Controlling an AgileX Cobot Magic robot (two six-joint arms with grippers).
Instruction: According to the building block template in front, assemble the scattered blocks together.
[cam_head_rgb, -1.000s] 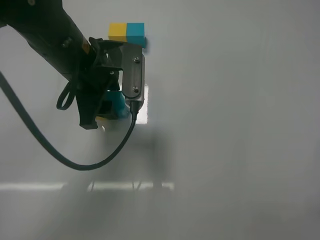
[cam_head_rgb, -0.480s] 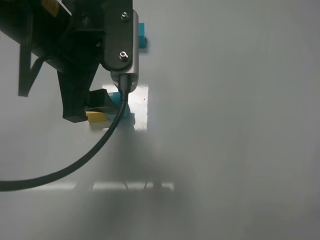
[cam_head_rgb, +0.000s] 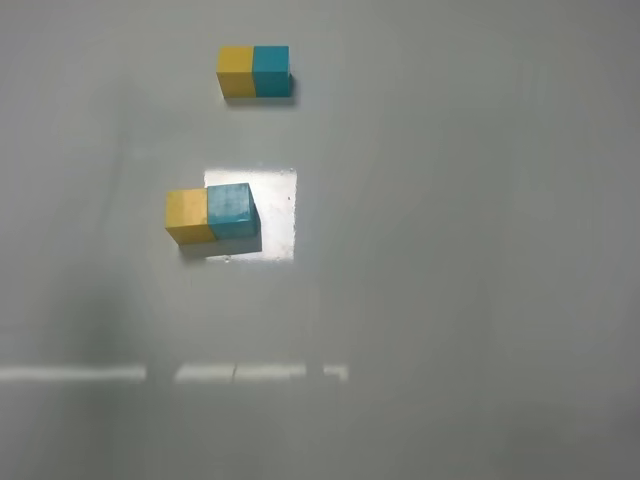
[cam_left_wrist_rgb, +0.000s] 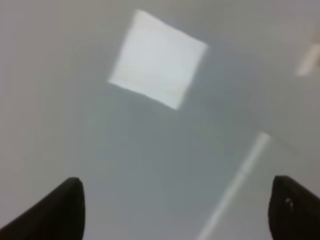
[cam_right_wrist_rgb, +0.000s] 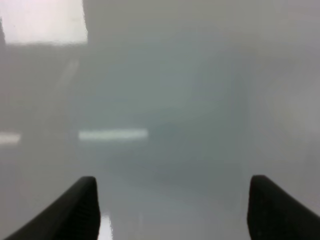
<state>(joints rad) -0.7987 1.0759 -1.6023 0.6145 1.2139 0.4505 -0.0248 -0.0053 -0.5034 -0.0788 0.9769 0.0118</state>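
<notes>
While both tools (cam_left_wrist_rgb: 175, 210) (cam_right_wrist_rgb: 172, 207) gape empty, the scattered blocks (cam_head_rgb: 212, 213) lie outside their views.

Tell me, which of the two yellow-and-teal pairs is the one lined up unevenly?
The nearer pair: its teal cube sits slightly farther back than its yellow cube, so the sides form a step. The farther pair is one flush, straight bar.

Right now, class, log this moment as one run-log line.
yellow-teal joined template bar: untouched | loose yellow cube, loose teal cube: touching | left gripper, right gripper: open
</notes>
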